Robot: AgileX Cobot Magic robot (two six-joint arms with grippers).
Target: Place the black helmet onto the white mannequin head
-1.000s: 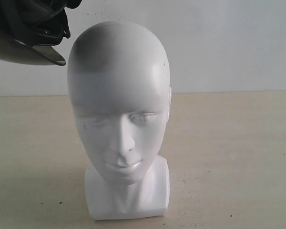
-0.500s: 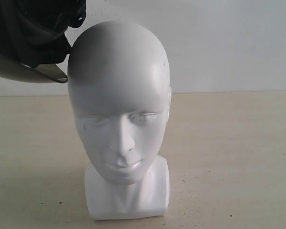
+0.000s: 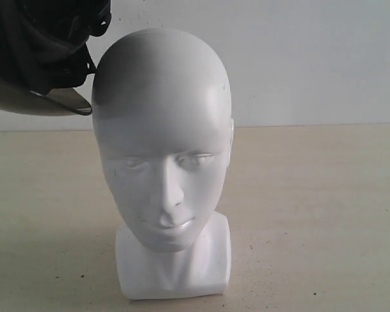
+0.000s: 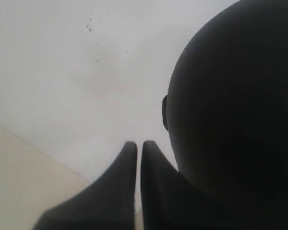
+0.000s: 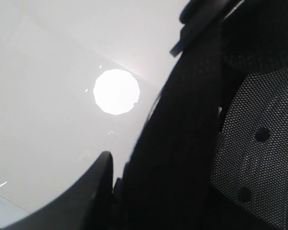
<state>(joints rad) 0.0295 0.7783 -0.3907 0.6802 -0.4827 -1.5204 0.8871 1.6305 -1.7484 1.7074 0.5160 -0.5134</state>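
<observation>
The white mannequin head (image 3: 162,130) stands upright on its squarish base (image 3: 175,276) at the middle of the table, facing the camera. The black helmet (image 3: 32,45) hangs in the air at the upper left, its smoky visor (image 3: 36,101) lowest and its edge close against the side of the head's crown. My right gripper (image 5: 121,167) is shut on the helmet's rim (image 5: 182,143); one finger lies outside the shell, the other is hidden behind the mesh padding (image 5: 259,143). My left gripper (image 4: 137,146) is shut and holds nothing, right beside the helmet's dome (image 4: 230,120). Neither gripper shows in the exterior view.
A beige tabletop (image 3: 312,214) runs around the head to a plain white wall (image 3: 312,58) behind it. A bright round ceiling light (image 5: 116,92) shows in the right wrist view.
The helmet has come down and to the right, from clear of the head to close against the side of its crown. The head has not moved.
</observation>
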